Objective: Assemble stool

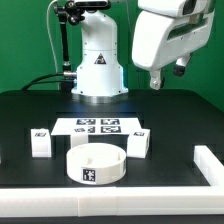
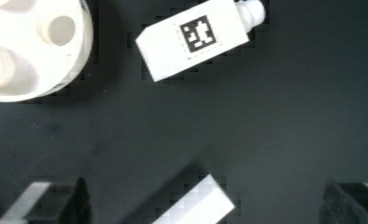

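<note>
The white ring-shaped stool seat (image 1: 97,163) lies on the dark table in front of the marker board (image 1: 97,126). One white tagged leg (image 1: 40,142) lies to the exterior view's left of the seat and another leg (image 1: 137,143) to its right. A third leg lies just behind the seat. My gripper (image 1: 167,75) hangs high above the table at the exterior view's right, apart from every part. In the wrist view the seat (image 2: 30,50) and one leg (image 2: 202,38) lie far below. My gripper (image 2: 202,205) is open and empty, with a dark fingertip (image 2: 48,200) at either side.
The robot base (image 1: 97,60) stands behind the marker board. A long white L-shaped bar (image 1: 205,170) lies along the table's edge at the exterior view's right. A slanted white strip (image 2: 195,198) shows below between the fingers; I cannot tell what it is.
</note>
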`<state>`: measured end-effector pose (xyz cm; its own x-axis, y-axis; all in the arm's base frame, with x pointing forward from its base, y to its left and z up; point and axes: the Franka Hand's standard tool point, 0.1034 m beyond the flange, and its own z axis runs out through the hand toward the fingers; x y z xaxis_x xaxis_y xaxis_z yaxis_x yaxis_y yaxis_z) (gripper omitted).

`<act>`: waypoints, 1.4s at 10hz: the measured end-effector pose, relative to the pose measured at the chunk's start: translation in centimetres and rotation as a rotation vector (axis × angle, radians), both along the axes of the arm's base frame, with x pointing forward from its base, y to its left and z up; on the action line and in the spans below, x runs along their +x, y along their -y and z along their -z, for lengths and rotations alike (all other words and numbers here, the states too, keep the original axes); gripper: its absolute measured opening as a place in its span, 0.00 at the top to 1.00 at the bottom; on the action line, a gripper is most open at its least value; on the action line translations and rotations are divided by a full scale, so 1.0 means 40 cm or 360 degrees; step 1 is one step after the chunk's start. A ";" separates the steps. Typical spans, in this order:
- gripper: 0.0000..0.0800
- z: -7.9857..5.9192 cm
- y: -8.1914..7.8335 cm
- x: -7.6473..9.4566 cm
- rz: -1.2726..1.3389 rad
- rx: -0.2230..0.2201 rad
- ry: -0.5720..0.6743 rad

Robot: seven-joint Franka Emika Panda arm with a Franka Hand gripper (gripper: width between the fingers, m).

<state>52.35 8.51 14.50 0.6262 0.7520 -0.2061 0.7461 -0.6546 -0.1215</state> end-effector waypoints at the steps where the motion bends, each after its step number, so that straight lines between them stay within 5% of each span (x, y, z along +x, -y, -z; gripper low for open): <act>1: 0.19 0.000 0.000 0.000 0.0000 0.0000 0.0000; 6: 0.19 0.004 0.006 0.002 -0.0039 0.0013 0.0005; 8: 0.19 0.062 0.132 0.004 -0.0206 0.0082 0.0076; 11: 0.19 0.166 0.261 0.029 -0.0318 0.0145 0.0117; 14: 0.19 0.177 0.274 0.041 -0.0329 0.0150 0.0119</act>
